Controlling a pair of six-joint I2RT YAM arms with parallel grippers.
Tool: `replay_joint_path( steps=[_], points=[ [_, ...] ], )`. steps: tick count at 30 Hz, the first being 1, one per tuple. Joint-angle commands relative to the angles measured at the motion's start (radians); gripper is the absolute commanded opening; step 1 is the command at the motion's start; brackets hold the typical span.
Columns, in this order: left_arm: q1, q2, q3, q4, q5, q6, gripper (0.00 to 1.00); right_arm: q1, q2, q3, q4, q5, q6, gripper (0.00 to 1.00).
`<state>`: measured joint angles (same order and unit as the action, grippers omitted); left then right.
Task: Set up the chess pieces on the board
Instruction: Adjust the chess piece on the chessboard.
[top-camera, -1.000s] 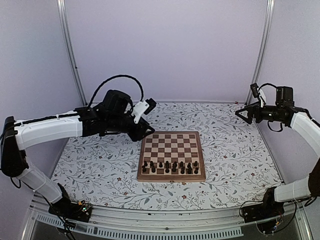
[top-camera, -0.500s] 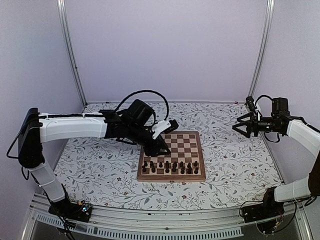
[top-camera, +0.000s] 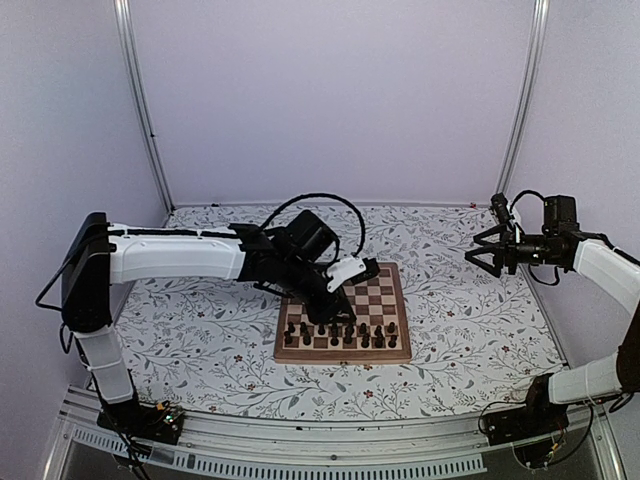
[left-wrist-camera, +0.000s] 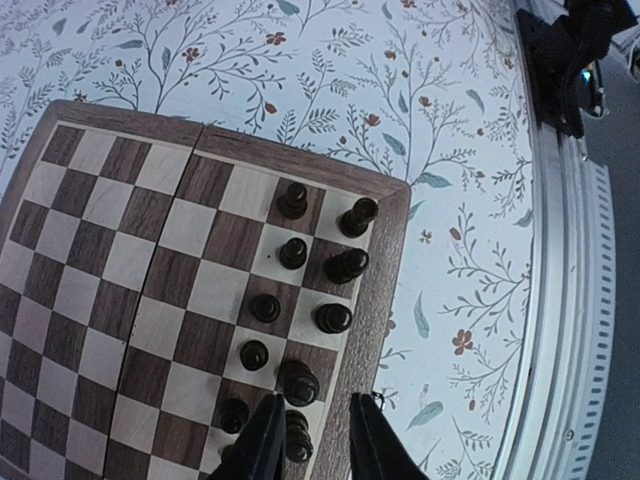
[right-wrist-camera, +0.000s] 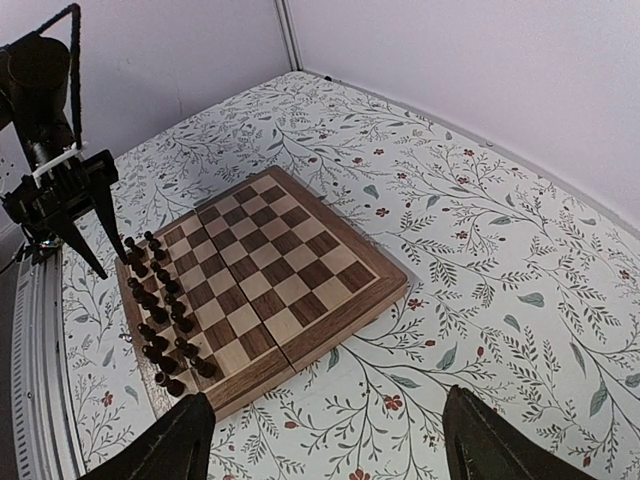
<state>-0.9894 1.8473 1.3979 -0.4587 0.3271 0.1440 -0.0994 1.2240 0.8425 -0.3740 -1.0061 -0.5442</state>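
The board (top-camera: 352, 290) lies mid-table on the floral cloth. Several dark chess pieces (top-camera: 340, 333) stand in two rows along its near edge. My left gripper (top-camera: 333, 308) hangs over those rows. In the left wrist view its fingers (left-wrist-camera: 262, 440) stand narrowly apart over the board's (left-wrist-camera: 150, 250) near border. One piece (left-wrist-camera: 297, 437) sits just inside the left finger, ungripped, with others (left-wrist-camera: 300, 384) beyond. My right gripper (top-camera: 482, 251) hovers wide open, right of the board. In the right wrist view it (right-wrist-camera: 335, 450) is empty, looking at the board (right-wrist-camera: 290, 260), the pieces (right-wrist-camera: 160, 300) and the left gripper (right-wrist-camera: 112, 262).
A metal rail (left-wrist-camera: 560, 300) runs along the table's near edge, with an arm's black base (left-wrist-camera: 565, 60) on it. Frame posts (top-camera: 135, 100) stand at the back corners before a plain wall. Floral cloth (top-camera: 460, 320) surrounds the board.
My left arm has swung right from the board's far left corner to over the near rows of pieces, its jaws narrowing. My right gripper dropped slightly toward the board, then held still.
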Motion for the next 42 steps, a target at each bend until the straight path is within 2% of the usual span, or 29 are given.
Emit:
replay_joint_path(
  steps=[1,15,26,42],
  points=[
    [-0.024,0.028,0.035,-0.037,-0.022,0.012,0.28,0.001,-0.015,-0.003,-0.011,-0.017,-0.02,0.82],
    [-0.034,0.081,0.063,-0.066,-0.033,0.021,0.33,0.0,-0.011,-0.002,-0.016,-0.015,-0.03,0.81],
    [-0.04,0.108,0.081,-0.082,-0.021,0.028,0.25,0.0,-0.004,-0.002,-0.02,-0.013,-0.033,0.81],
    [-0.044,0.136,0.089,-0.093,-0.021,0.034,0.21,0.0,0.0,-0.002,-0.022,-0.014,-0.036,0.8]
  ],
)
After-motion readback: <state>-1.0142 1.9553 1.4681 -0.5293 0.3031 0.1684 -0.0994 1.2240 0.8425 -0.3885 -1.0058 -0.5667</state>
